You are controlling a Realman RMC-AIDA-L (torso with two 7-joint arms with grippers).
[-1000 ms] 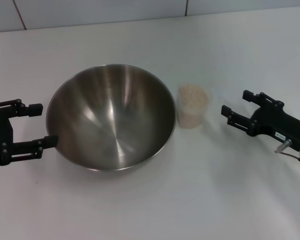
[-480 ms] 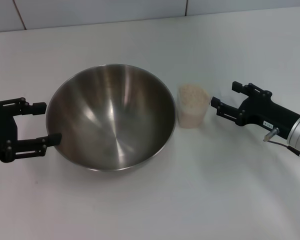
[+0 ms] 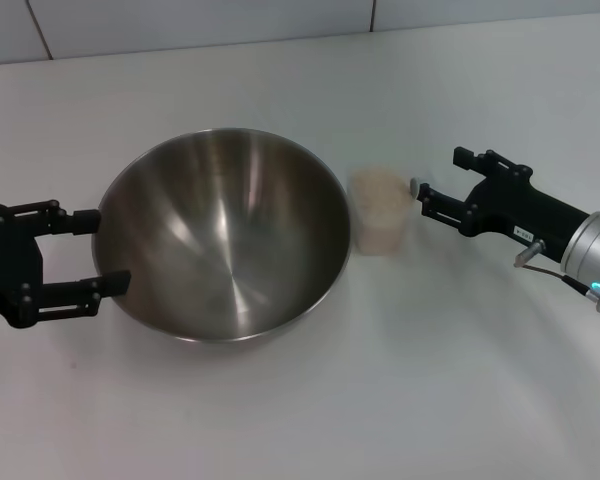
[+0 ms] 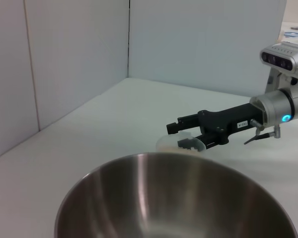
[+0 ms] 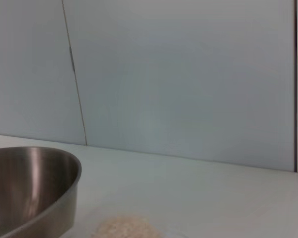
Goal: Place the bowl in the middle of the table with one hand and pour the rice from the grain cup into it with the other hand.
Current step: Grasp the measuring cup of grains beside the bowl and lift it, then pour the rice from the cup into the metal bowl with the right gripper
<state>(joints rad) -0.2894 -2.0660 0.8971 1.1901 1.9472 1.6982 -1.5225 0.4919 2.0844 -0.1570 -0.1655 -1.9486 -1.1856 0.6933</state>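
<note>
Right gripper (image 3: pixel 432 183) open, jaws at the right side of the grain cup (image 3: pixel 381 212) beside the steel bowl (image 3: pixel 223 232). Left gripper (image 3: pixel 98 250) open, straddling the bowl rim. Risk: fingertip nudges the cup, tipping rice (image 3: pixel 378 187) onto the table (image 3: pixel 300 410).

The right gripper (image 3: pixel 435 180) is closer to the grain cup (image 3: pixel 384 211) than a second ago, its open fingers now reaching the cup's rim on the side away from the bowl (image 3: pixel 223 232), where before a clear gap of table (image 3: pixel 430 380) lay between them; its arm sits higher and farther in across the head view; the left gripper (image 3: pixel 108 250) has slid toward the bowl, its open fingertips now at the bowl's outer wall, the nearer one overlapping the rim's edge.
</note>
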